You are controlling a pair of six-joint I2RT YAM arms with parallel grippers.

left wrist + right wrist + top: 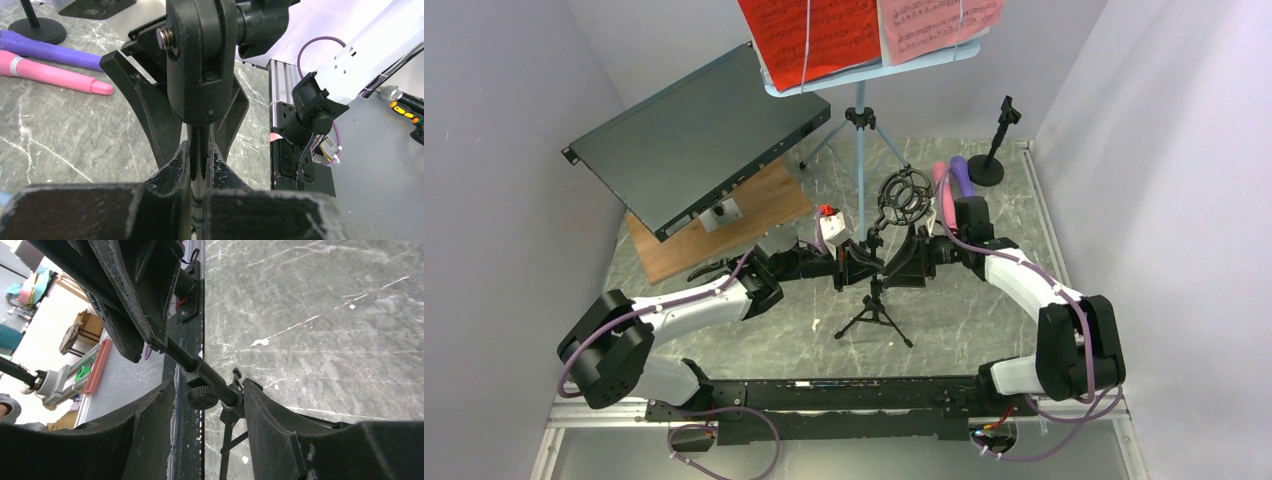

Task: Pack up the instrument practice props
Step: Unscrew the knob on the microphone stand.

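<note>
Left gripper (197,172) is pinching the tripod mic stand (200,75) tight by its thin pole, stand standing mid-table | right gripper (207,400) is straddling the same pole at the knob collar (202,396), jaws apart, gripping nothing | risk: jaws closing off-centre on the knob could be levering the pole against the left pinch, slipping or tipping the top-heavy stand.

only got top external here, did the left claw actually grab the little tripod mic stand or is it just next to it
observer: It has it. The left wrist view shows the left claw shut on the mic stand, on the thin pole just below the swivel joint.
operator: and the right one, it's all black from up here
observer: The right wrist view shows the right claw open, with one finger on each side of the pole by the locking knob. A gap shows between the knob and the nearer finger.
</note>
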